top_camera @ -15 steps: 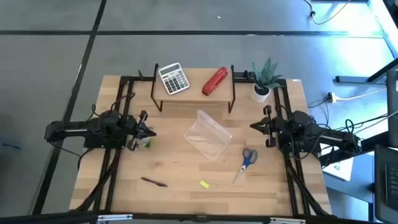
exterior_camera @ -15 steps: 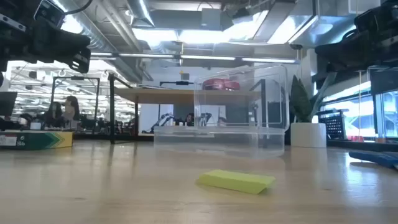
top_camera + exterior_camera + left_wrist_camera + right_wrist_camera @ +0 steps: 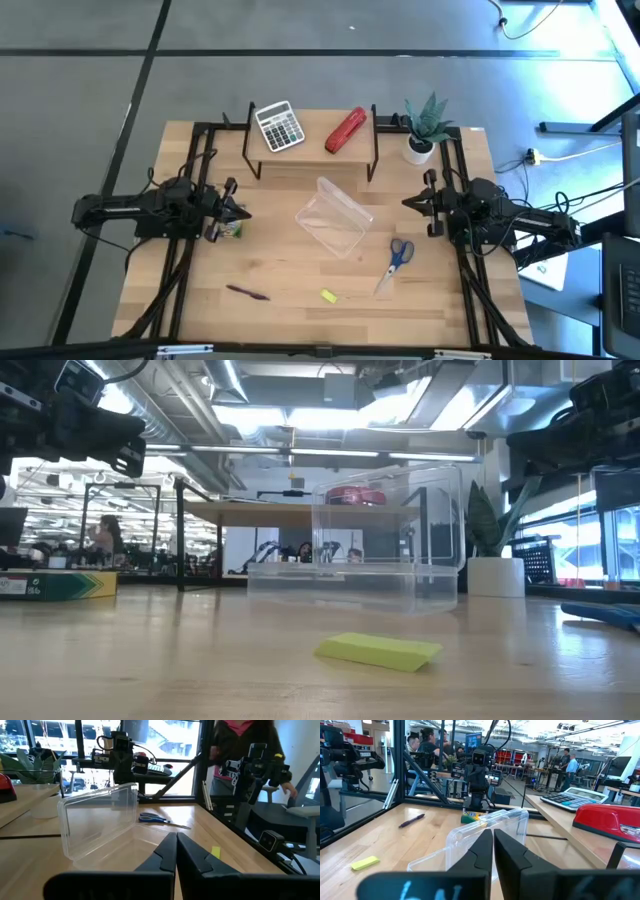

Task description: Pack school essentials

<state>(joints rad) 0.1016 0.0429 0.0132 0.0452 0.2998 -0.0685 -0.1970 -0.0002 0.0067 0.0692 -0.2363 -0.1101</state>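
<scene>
A clear plastic case [image 3: 333, 216] lies open at the table's middle. The blue-handled scissors [image 3: 397, 258] lie to its right near side. The purple pen [image 3: 247, 292] and the small yellow block [image 3: 328, 295] lie near the table's near edge. The yellow-green printed box [image 3: 231, 230] lies flat on the table just below my left gripper [image 3: 238, 211], which hovers shut over the left side. My right gripper [image 3: 412, 203] hovers shut at the right, above the table. Its fingers [image 3: 492, 845] point at the case [image 3: 485, 837]; the left fingers [image 3: 176, 851] point toward the scissors [image 3: 156, 819].
A black-framed shelf [image 3: 310, 145] at the far side carries a grey calculator [image 3: 279, 126] and a red stapler [image 3: 346, 131]. A potted plant [image 3: 424, 128] stands at the far right corner. Black frame rails run along both table sides. People show in the room beyond.
</scene>
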